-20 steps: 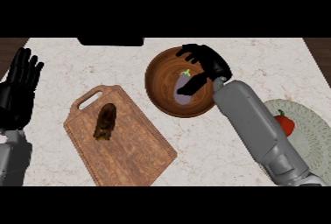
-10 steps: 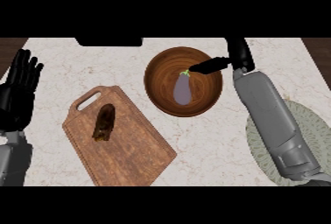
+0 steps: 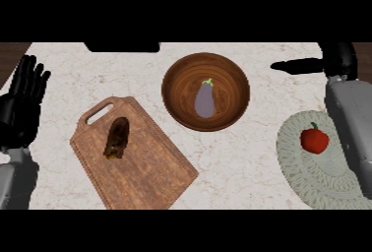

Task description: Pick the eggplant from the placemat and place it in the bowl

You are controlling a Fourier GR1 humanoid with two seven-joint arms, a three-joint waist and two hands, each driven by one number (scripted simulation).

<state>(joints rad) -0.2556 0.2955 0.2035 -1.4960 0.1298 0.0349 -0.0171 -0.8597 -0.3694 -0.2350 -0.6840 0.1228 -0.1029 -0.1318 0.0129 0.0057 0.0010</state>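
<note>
At the middle of the worktop [image 3: 240, 162], toward twelve o'clock, the eggplant [image 3: 205, 99] lies inside the wooden bowl [image 3: 178, 78]. Up at two o'clock the right hand [image 3: 328, 62] is off the bowl, fingers together and holding nothing. At four o'clock a red pepper [image 3: 315, 140] sits on the placemat [image 3: 309, 172]. At nine o'clock the left hand [image 3: 22, 101] rests open, fingers up. Toward seven o'clock a dark item [image 3: 117, 138] lies on the cutting board [image 3: 145, 170].

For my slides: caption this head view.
Purple eggplant lies in round wooden bowl; black right hand apart at upper right.

Cutting board [image 3: 145, 167]; red pepper [image 3: 315, 140]
</note>
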